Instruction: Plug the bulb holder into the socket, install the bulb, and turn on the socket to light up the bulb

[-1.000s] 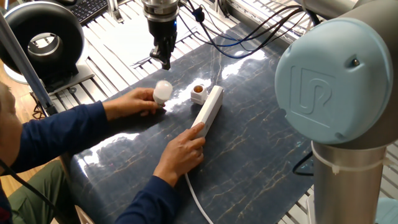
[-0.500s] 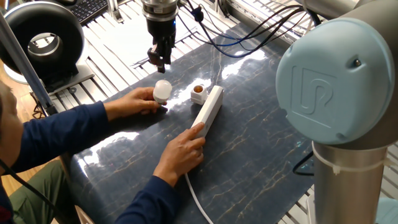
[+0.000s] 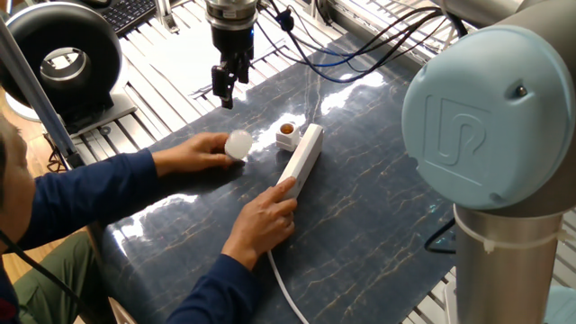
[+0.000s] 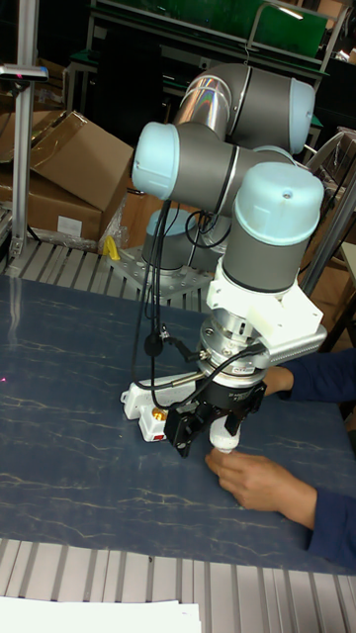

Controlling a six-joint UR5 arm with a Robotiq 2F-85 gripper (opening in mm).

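While the arm waits: the gripper (image 3: 222,90) hangs above the dark marbled surface (image 3: 378,207), gripping nothing; in the fixed view its jaws show a wide gap, and the tall fixed view is too cluttered to confirm it.
Just changed: the gripper has risen and drifted slightly away from the bulb over the last second, and a person's hand (image 3: 193,153) has tipped the bulb (image 3: 238,144) from standing upright to being held tilted.
Bulb: below the jaws and a little toward the person, frosted dome facing the camera, the hand touching it from behind.
Bulb holder (image 3: 286,131): off to one side of the jaws, resting on the surface with its orange-brown opening up, just beside the far end of the socket (image 3: 301,158) and plugged into its side.
Socket: past the holder, farther from the jaws; the person's other hand (image 3: 265,216) presses on its near end, where the white cable (image 3: 283,286) leaves it.
Meaning for the task: judging by the layout, only the first step is done; people are arranging the parts, and the arm likely should not descend until both hands clear.
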